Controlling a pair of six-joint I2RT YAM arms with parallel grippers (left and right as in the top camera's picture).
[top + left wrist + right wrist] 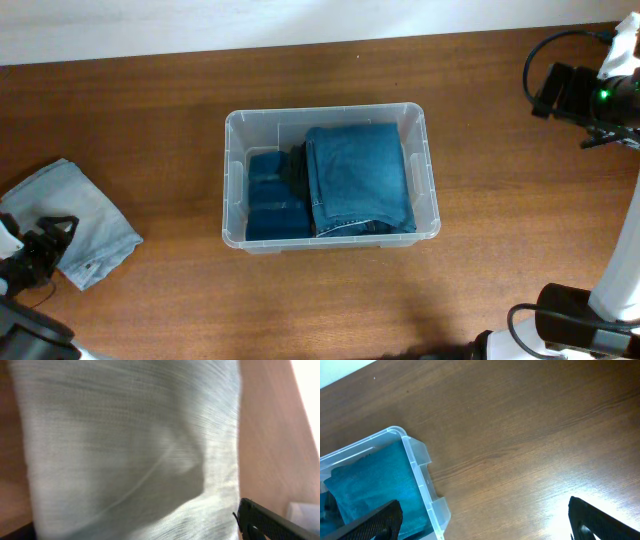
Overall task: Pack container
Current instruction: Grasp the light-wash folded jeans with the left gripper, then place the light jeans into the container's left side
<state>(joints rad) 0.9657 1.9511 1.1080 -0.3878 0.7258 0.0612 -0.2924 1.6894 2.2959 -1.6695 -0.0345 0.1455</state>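
The clear plastic container (pixel 432 190) stands mid-table and holds folded dark blue jeans (pixel 358 178), with a smaller folded blue piece (pixel 272 200) on its left side. A folded light-blue denim garment (pixel 88 232) lies on the table at the far left. My left gripper (pixel 52 246) is at that garment's near-left edge. In the left wrist view the pale cloth (pixel 130 445) fills the frame between wide-apart fingers (pixel 137 530). My right gripper (pixel 548 92) is open and empty at the back right. Its wrist view shows the spread fingers (pixel 485 525) over bare table beside a container corner (pixel 422 480).
The wooden table (pixel 500 290) runs to a pale wall at the back. The right arm's base and cables (pixel 580 320) sit at the front right corner. The left arm's base is at the front left corner.
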